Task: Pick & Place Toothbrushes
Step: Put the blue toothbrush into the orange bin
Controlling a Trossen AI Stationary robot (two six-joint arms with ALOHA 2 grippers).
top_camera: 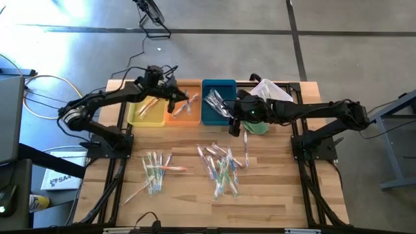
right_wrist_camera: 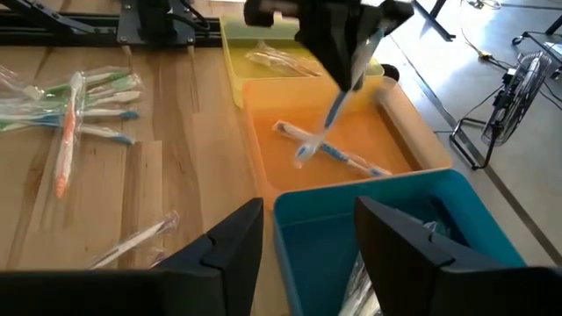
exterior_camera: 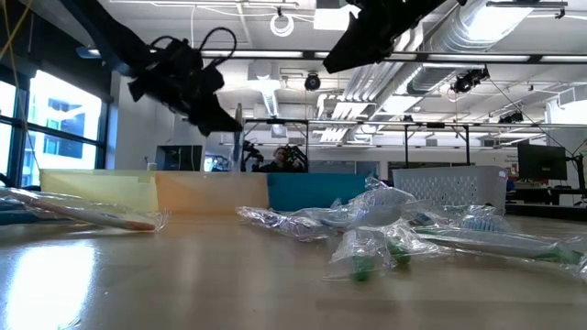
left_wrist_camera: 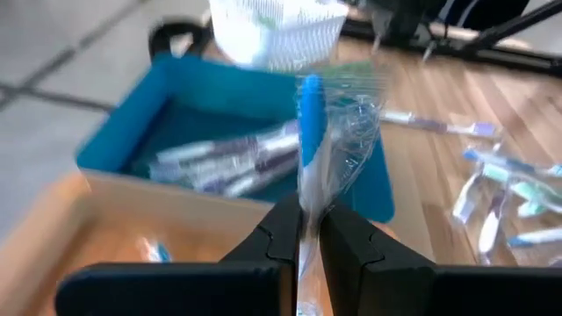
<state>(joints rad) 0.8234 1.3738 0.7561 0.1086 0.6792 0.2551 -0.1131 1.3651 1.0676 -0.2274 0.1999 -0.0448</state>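
The left gripper [left_wrist_camera: 303, 230] clenches a blue-handled wrapped toothbrush [left_wrist_camera: 309, 132] above the orange rectangular tray [top_camera: 184, 112] for release. The right gripper [right_wrist_camera: 303, 230], fingers apart and empty, hovers over the blue rectangular tray [top_camera: 217, 84] at the worktop's far edge.

Wooden table [top_camera: 273, 201], pale planks. Along far edge, side by side: yellow tray [top_camera: 146, 114], orange tray [top_camera: 185, 112], blue tray [top_camera: 218, 104]. White mesh basket [top_camera: 270, 90] beside blue tray, toward right corner. Mid-table: two loose clusters of wrapped toothbrushes, left cluster [top_camera: 155, 172], right cluster [top_camera: 221, 168], well apart. Single wrapped toothbrush [top_camera: 246, 153] just beside right cluster.
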